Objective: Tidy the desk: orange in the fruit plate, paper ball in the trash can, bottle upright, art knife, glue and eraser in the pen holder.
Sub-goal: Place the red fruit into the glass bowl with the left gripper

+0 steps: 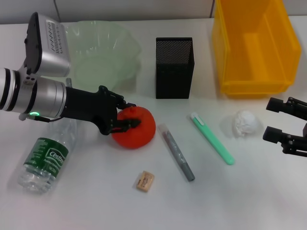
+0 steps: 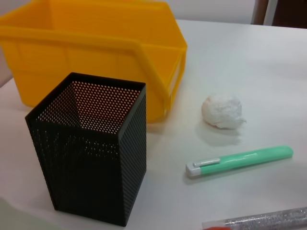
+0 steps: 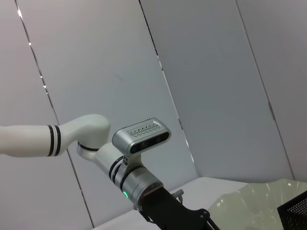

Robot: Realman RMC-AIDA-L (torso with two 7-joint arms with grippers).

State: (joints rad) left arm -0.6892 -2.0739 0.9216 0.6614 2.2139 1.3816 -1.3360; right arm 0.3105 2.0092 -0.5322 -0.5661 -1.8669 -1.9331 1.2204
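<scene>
My left gripper (image 1: 125,115) is closing on the orange (image 1: 139,129), which rests on the table left of centre. Behind it stands the pale green fruit plate (image 1: 96,26). The bottle (image 1: 45,160) lies on its side at the front left, under my left arm. The black mesh pen holder (image 1: 174,67) (image 2: 91,153) stands upright at the back centre. The grey glue stick (image 1: 177,152) (image 2: 268,220), the green art knife (image 1: 213,139) (image 2: 240,161) and the eraser (image 1: 145,181) lie in front. The paper ball (image 1: 245,123) (image 2: 221,111) sits just left of my open right gripper (image 1: 276,120).
The yellow bin (image 1: 254,48) (image 2: 96,48) that serves as trash can stands at the back right, beside the pen holder. The right wrist view shows my left arm (image 3: 139,177) against a grey panelled wall, with the plate's rim (image 3: 259,201) low in the picture.
</scene>
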